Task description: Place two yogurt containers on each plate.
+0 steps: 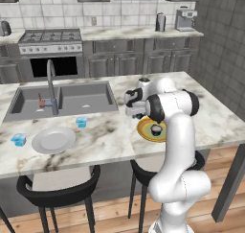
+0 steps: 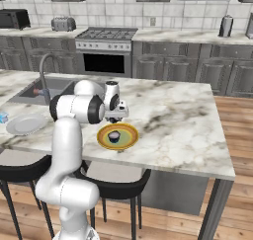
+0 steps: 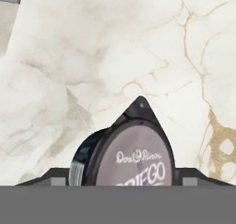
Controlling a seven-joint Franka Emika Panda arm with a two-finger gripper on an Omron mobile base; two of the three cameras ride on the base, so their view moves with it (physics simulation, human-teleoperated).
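Fingers straddle second dark yogurt cup behind the plate, grip unclear; close squarely before lifting toward orange-rimmed plate.

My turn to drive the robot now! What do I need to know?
Gripper: fingertips stand either side of a dark yogurt cup on the counter beside the orange plate; I cannot tell if it grips yet.
Done: one dark cup sits on the orange plate.
Two blue cups stand on the counter near the grey plate, which holds none.
Left: second dark cup onto the orange plate, both blue cups onto the grey.
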